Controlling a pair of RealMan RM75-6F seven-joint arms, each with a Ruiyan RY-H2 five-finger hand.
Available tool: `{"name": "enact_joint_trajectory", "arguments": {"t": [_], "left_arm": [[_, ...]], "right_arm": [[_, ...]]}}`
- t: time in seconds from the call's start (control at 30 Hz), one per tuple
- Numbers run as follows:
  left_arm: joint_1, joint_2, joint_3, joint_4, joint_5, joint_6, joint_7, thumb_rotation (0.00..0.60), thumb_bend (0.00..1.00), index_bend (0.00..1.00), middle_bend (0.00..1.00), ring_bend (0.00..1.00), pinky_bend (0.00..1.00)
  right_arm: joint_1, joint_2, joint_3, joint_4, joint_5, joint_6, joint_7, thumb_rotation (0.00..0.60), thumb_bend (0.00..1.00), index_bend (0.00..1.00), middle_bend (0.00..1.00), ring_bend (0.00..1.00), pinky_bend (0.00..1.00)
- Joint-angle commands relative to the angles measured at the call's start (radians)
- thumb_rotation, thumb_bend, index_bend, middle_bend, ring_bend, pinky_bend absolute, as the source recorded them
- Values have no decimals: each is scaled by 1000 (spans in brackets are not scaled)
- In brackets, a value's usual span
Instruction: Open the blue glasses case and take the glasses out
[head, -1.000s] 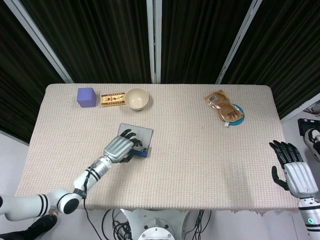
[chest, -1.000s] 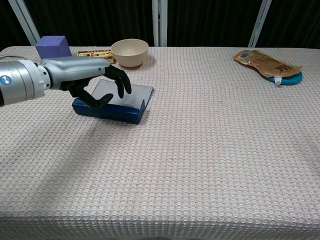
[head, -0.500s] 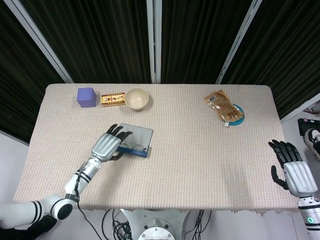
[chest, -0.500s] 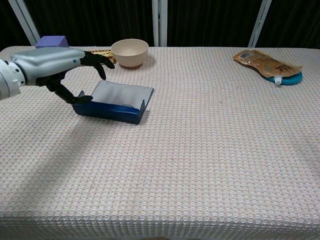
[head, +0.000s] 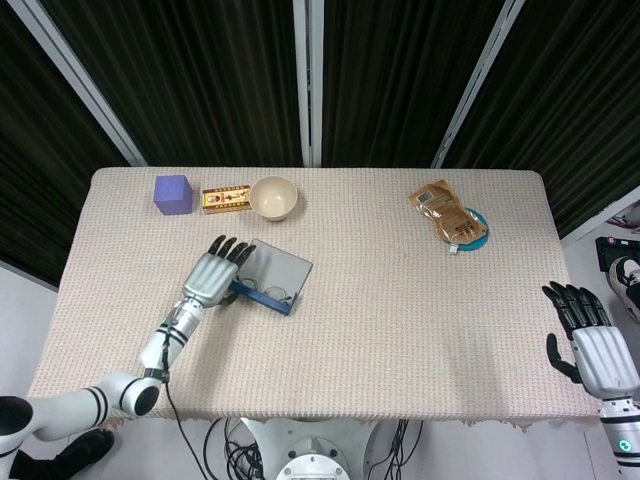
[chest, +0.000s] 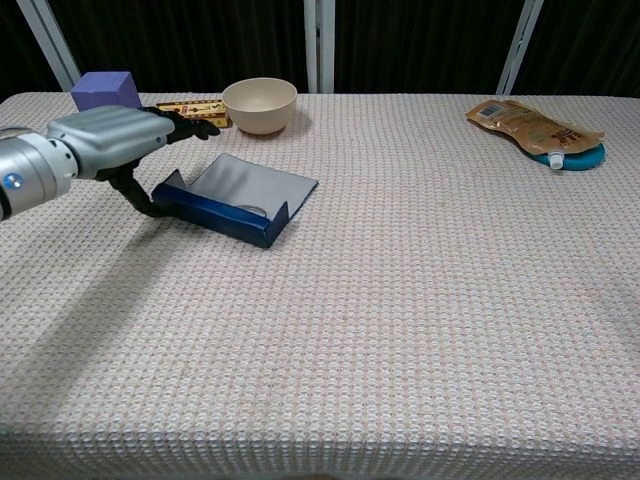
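The blue glasses case (head: 270, 281) lay open left of frame centre, its long axis running upper left to lower right, glasses (head: 270, 294) inside. The left hand (head: 208, 278) touched its left end, fingers spread. The right hand (head: 597, 352) hung at lower right, fingers apart.
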Motion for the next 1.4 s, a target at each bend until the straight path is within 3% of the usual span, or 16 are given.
{"name": "enact_joint_trajectory", "arguments": {"t": [0.03,0.23,0.3,0.4,0.53,0.77,1.4], "left_arm": [[-51,-33,-54,63,-30,-61,-29,600,206,26,69,0,0],[-134,-73,-111,122,-24,-111,-49,600,188,46,102,0,0],[-142,-59,-118,78,-13,-112,-64,600,213,129,145,0,0],[-134,5,-106,-52,20,-117,-96,600,335,233,228,15,0],[-116,66,-72,-178,57,-115,-106,600,465,294,318,63,0],[-99,76,-25,-265,90,-105,-112,600,533,294,343,78,0],[-118,41,-8,-240,3,-147,-55,600,533,274,328,78,0]], "right_arm": [[-5,1,-1,0,3,4,-1,600,588,0,74,0,0],[-18,4,-1,2,16,13,4,600,588,0,74,0,0],[-19,4,0,4,18,12,6,600,589,0,74,0,0],[-15,3,2,8,18,5,10,600,589,0,74,0,0],[-6,-5,3,16,13,-8,16,600,589,0,74,0,0],[0,-10,4,26,11,-15,24,600,588,0,74,0,0],[-1,-13,4,36,9,-13,36,600,589,0,74,0,0]]}}
